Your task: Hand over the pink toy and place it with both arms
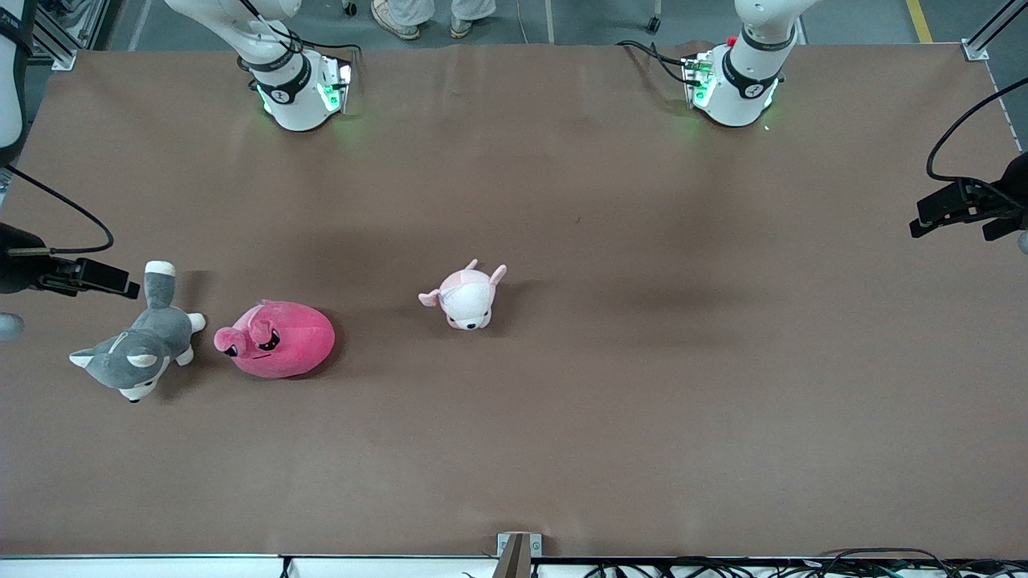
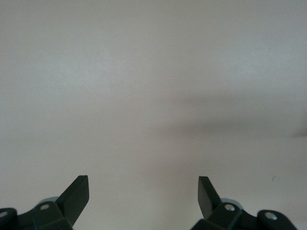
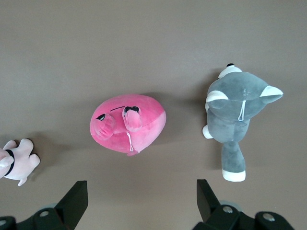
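Brown bench carries your pink toy; right gripper above it and left gripper over bare bench both have fingers wide.

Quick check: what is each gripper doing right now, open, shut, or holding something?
Left gripper: open, empty, over bare table.
Right gripper: open, empty, above the pink toy.

Three plush toys, two arms
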Robot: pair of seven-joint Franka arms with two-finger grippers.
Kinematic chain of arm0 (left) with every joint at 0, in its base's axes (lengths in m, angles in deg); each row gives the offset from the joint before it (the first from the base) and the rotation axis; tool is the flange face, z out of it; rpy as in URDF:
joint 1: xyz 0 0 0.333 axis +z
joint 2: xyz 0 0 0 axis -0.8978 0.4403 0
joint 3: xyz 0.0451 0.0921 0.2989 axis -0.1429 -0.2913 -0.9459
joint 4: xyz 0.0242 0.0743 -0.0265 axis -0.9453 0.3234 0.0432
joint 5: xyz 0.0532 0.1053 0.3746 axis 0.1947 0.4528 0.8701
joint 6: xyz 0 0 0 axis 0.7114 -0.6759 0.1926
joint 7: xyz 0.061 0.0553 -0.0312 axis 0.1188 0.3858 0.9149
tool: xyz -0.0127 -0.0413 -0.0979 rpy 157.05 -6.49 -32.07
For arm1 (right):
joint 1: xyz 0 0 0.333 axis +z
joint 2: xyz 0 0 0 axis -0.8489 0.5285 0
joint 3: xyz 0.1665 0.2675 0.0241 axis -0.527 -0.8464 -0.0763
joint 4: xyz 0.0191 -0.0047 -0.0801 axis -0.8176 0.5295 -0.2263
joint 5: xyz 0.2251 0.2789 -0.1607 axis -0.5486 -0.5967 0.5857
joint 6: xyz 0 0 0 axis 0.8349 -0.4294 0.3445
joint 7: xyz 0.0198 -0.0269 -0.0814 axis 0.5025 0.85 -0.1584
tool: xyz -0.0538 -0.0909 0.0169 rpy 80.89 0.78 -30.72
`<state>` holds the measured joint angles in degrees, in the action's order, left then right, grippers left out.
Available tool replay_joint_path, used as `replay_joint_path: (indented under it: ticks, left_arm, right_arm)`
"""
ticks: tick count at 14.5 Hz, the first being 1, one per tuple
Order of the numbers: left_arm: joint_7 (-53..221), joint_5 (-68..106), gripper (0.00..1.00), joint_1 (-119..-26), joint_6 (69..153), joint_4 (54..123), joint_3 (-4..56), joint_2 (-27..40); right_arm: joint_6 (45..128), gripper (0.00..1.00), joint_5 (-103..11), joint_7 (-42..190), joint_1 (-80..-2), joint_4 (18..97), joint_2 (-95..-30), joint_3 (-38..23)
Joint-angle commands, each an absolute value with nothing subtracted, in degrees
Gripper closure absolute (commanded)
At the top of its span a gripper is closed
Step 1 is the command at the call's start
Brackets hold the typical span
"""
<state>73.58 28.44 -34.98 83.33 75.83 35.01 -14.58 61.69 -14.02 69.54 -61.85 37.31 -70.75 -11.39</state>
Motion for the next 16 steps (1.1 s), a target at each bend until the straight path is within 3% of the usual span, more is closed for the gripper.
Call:
replay_joint_path:
  ticks: [1, 3, 9, 13, 16]
  left_arm:
    - [73.1, 28.7, 0.0, -35.4, 84.3, 77.1, 33.2, -15.8]
    - [73.2, 28.7, 0.0, -40.4, 84.3, 77.0, 28.6, -15.9]
    - [73.2, 28.7, 0.0, -62.4, 83.8, 76.8, 7.1, -16.6]
    - [73.1, 28.7, 0.0, -64.0, 83.8, 76.7, 5.7, -16.6]
    - [73.1, 28.7, 0.0, -64.1, 83.8, 76.7, 5.7, -16.6]
  right_arm:
    - [61.6, 0.0, -12.6, 69.1, -62.2, 37.3, -71.9, -11.2]
    - [61.6, 0.0, -12.6, 69.0, -62.8, 38.3, -74.3, -11.3]
    - [63.7, 0.0, -11.9, 68.8, -63.2, 40.3, -77.6, -11.4]
    - [65.8, 0.0, -9.9, 68.9, -62.8, 46.2, -82.3, -11.7]
    - [71.9, 0.0, -9.9, 72.6, -62.8, 54.6, -86.7, -11.7]
